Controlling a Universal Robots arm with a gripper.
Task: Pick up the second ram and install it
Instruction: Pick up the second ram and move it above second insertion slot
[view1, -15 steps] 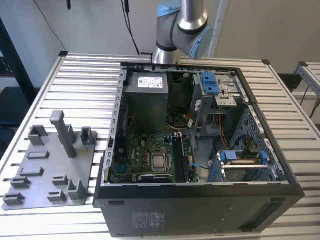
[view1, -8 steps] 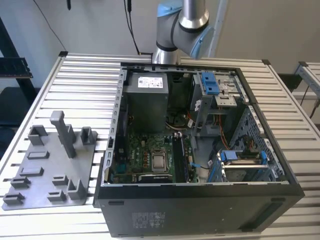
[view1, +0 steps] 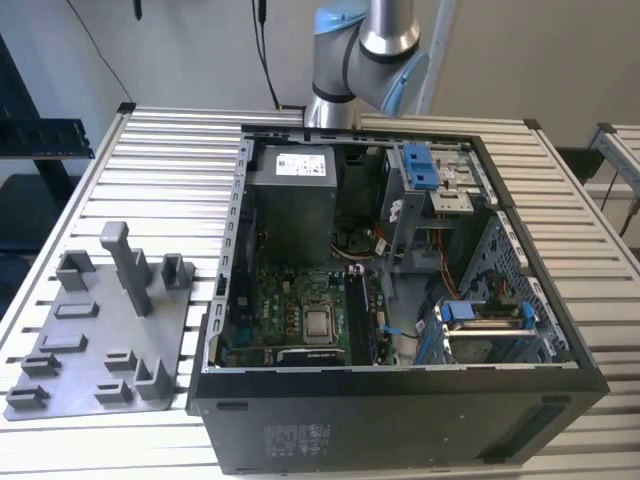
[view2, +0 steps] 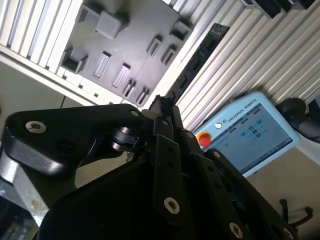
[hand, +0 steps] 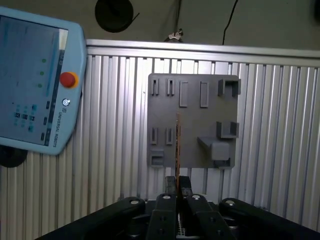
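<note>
The gripper (hand: 178, 184) is clamped near the middle of the second ram (hand: 177, 145), which juts straight out edge-on, probably to leave its long edge free for seating.

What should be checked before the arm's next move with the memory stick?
1. Memory stick clamped between the fingers: ok.
2. Stick in line with the fingers, not skewed, in the first wrist view: ok.
3. Stick apart from the grey tray: ok.
4. Computer case open, its inside in plain sight: ok.
5. Free slot on the circuit board for the stick: cannot tell.
</note>
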